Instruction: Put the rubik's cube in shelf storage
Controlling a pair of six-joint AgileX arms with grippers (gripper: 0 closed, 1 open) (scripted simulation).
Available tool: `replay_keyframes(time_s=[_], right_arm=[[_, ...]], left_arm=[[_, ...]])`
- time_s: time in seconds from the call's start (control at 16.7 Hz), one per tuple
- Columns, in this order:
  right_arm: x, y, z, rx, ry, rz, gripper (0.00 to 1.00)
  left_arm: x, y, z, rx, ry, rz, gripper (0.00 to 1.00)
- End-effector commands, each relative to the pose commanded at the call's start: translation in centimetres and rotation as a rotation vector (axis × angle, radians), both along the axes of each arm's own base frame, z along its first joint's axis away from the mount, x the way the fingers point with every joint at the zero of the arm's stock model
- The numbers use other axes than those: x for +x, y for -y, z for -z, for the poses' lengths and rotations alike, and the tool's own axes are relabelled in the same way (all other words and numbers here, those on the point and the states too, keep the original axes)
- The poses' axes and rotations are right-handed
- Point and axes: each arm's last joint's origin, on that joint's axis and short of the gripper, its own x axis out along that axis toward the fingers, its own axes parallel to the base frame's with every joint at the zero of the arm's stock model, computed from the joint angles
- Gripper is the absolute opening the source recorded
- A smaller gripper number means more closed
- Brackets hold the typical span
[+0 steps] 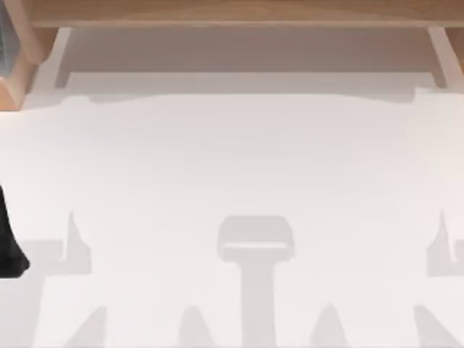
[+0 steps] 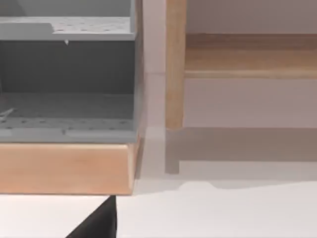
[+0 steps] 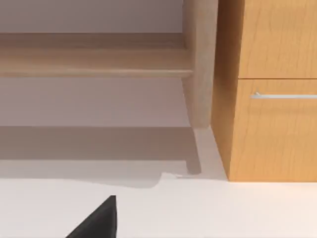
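Shelf point(image 1: 239, 13) sits at 12 o'clock, left arm point(image 1: 9, 250) parked at 9; grip state can't tell, cube unlocated.

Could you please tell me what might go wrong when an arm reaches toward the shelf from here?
1. The shelf storage carries its long board low over the table, so an arm reaching under it might strike the front edge.
2. The pale upright supports narrow the opening at both sides; the left arm, at the table's left edge, could clip the near one.
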Motion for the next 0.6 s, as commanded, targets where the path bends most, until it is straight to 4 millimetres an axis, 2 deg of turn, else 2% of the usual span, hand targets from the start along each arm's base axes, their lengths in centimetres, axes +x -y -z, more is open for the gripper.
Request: replay_keyframes(time_s=[0.12, 0.24, 0.42, 0.6], right_arm=[[0.0, 0.0, 0.0, 0.000, 0.000, 0.000, 1.00], [0.0, 0.1, -0.9, -0.028, 0.024, 0.003, 1.00], [0.5, 0.4, -4.0, -0.134, 0.091, 0.009, 1.00], [2.2, 0.8, -8.0, -0.295, 0.151, 0.018, 1.00]], left_arm=[[0.0, 0.0, 0.0, 0.000, 0.000, 0.000, 1.00], [0.0, 0.0, 0.0, 0.000, 0.000, 0.000, 1.00], [0.0, 0.0, 0.0, 0.000, 0.000, 0.000, 1.00], [0.0, 0.0, 0.0, 0.000, 0.000, 0.000, 1.00]])
